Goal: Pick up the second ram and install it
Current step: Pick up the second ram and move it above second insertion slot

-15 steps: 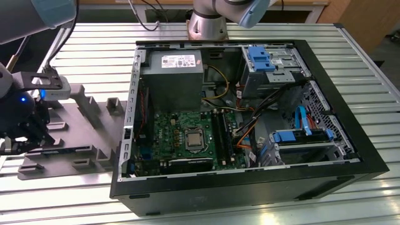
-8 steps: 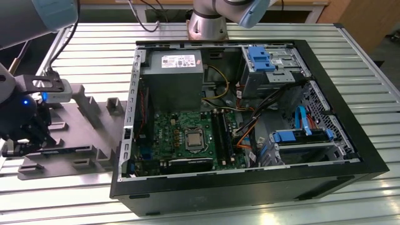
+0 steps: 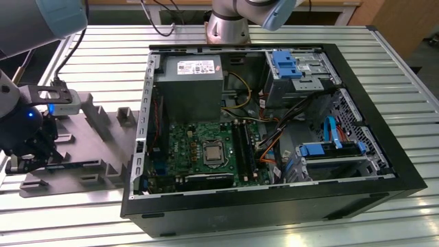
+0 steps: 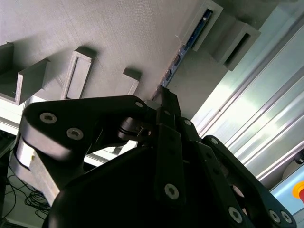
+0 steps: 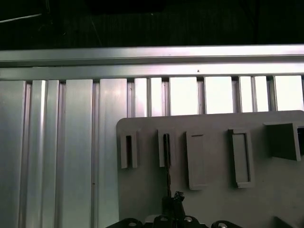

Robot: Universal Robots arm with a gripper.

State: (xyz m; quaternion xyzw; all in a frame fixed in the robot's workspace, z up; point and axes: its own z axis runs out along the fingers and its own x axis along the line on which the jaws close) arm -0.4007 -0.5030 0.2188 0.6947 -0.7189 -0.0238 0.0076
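Observation:
The second ram is a thin dark blue-green stick standing on edge in the slotted blocks of the grey tray. In the first wrist view the ram shows edge-on as a dark line running from a slot block to my gripper. My gripper has its black fingers drawn together at the near end of the stick, which still sits in the tray. In the exterior view the gripper hangs low over the tray's left end, with the ram stretching away from it.
An open computer case lies at the exterior view's right of the tray, with the green motherboard and its black slot rails inside. Upright grey blocks stand on the tray. The ribbed metal table surrounds it.

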